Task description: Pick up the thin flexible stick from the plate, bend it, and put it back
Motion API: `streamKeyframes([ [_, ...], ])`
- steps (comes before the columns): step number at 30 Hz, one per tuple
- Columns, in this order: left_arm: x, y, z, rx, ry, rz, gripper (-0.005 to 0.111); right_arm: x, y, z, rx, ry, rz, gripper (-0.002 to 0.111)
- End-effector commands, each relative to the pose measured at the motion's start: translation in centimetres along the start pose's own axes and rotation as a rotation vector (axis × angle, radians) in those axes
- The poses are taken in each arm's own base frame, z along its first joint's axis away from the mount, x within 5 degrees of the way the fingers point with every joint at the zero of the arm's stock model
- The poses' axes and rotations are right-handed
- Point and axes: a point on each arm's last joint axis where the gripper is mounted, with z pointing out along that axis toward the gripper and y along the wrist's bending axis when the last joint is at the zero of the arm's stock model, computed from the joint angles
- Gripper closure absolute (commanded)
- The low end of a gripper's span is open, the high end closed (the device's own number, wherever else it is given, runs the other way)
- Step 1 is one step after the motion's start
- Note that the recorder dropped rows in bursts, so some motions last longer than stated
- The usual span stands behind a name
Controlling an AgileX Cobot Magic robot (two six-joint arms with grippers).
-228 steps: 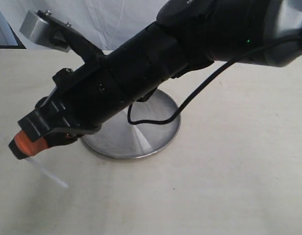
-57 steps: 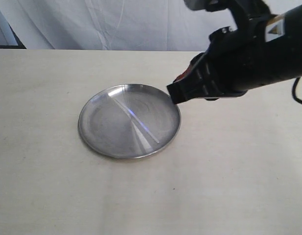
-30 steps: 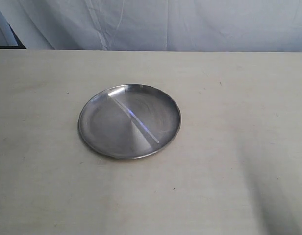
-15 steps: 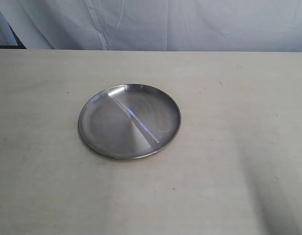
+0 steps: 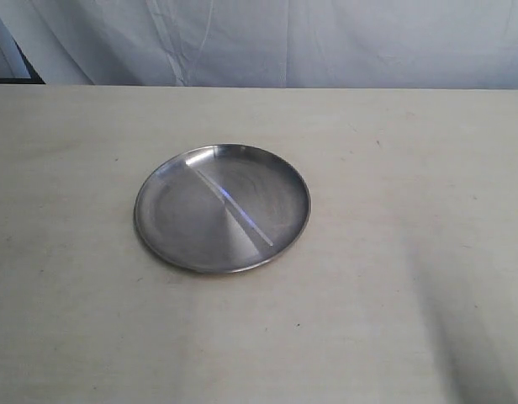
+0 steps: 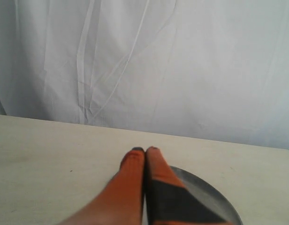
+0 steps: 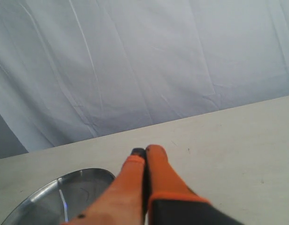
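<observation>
The thin flexible stick (image 5: 234, 209) lies back across the plate (image 5: 171, 220) (released by the right tool (image 7: 145, 151), since withdrawn).

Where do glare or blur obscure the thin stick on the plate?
Exterior view: the round stainless-steel plate shows a glare wedge beside the thin whitish translucent stick, which carries a bluish glint; soft shadow dims the beige table. Left wrist view: the shut orange left tool looks soft. Right wrist view: so does the orange right tool.
</observation>
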Motion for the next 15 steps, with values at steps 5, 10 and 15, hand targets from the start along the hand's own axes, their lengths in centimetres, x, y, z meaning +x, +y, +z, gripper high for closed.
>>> streamKeyframes([
  [5,0.12,0.03,-0.01,0.002,0.002,0.004,0.107,0.19,-0.08,-0.02,0.004,-0.002,0.017,0.108],
  [10,0.12,0.03,-0.01,0.002,0.002,0.004,0.107,0.19,-0.08,-0.02,0.004,-0.002,0.017,0.108],
  [15,0.12,0.03,-0.01,0.002,0.002,0.004,0.107,0.19,-0.08,-0.02,0.004,-0.002,0.017,0.108],
])
